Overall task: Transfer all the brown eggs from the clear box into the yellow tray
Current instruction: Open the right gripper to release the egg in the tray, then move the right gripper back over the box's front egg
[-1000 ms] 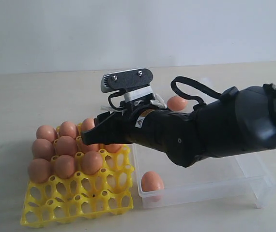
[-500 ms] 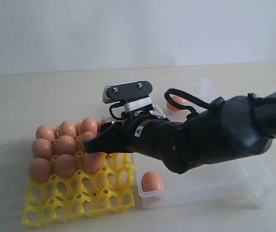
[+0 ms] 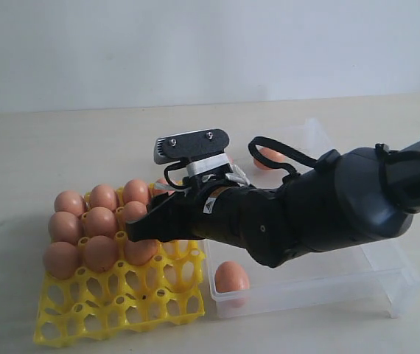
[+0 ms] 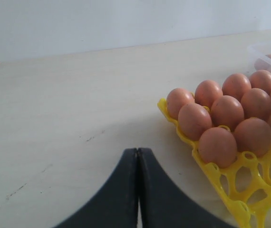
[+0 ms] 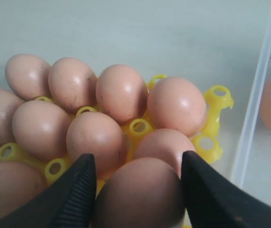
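Observation:
My right gripper (image 5: pixel 136 159) is shut on a brown egg (image 5: pixel 140 194) just above the yellow tray (image 5: pixel 216 99); both fingers press its sides. Outside, the gripper (image 3: pixel 142 230) hangs low over the tray's (image 3: pixel 121 310) right-hand cups and hides the held egg. Several brown eggs (image 3: pixel 99 221) fill the tray's back rows. The clear box (image 3: pixel 387 284) to the right holds one egg (image 3: pixel 231 279) at its near corner and another (image 3: pixel 271 156) at the far side. My left gripper (image 4: pixel 138 152) is shut and empty over bare table, left of the tray (image 4: pixel 221 190).
The right arm's dark body (image 3: pixel 328 206) stretches across the clear box and covers most of its inside. The tray's front cups (image 3: pixel 151 302) stand open. Pale tabletop (image 3: pixel 48 147) lies behind and to the left of the tray.
The right gripper has come down and slightly left with its egg, closer to the tray's cups. The eggs in the tray and box have stayed put.

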